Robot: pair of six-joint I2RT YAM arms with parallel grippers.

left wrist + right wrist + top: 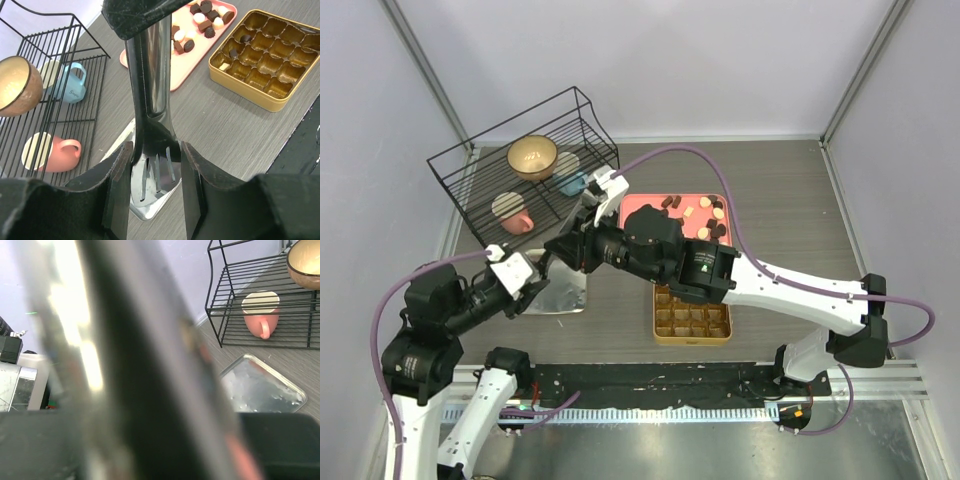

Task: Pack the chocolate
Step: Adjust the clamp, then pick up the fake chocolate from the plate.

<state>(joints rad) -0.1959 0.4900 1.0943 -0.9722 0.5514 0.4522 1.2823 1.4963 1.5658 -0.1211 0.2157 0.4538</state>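
The chocolate (210,31) lies mostly as loose pieces, dark and cream-topped, on the pink tray (642,208), just right of centre in the overhead view. The gold tin (692,339) sits just below that tray in the same view, partly covered by the right arm. In the left wrist view, three of its cells at the left end each hold a piece, two dark and one pale, and the other visible cells are bare.

The left gripper (155,150) has its two fingers pressed against the side edges of the slotted blade of a spatula (150,90), gripping it. The handle runs up the frame and disappears under a black finger of the right gripper (563,252). That arm reaches across the table (770,190) from lower right to centre left of the overhead view. The right wrist view is filled by a blurred, shiny shaft, so its fingers are hard to make out. From the left wrist view, they appear to be closed on the handle.

Under the spatula blade lies a silver tray (565,295), at centre left. A wire rack (480,175) stands at upper left, holding a gold bowl (532,157), a blue mug (570,180) and a pink mug (512,212).
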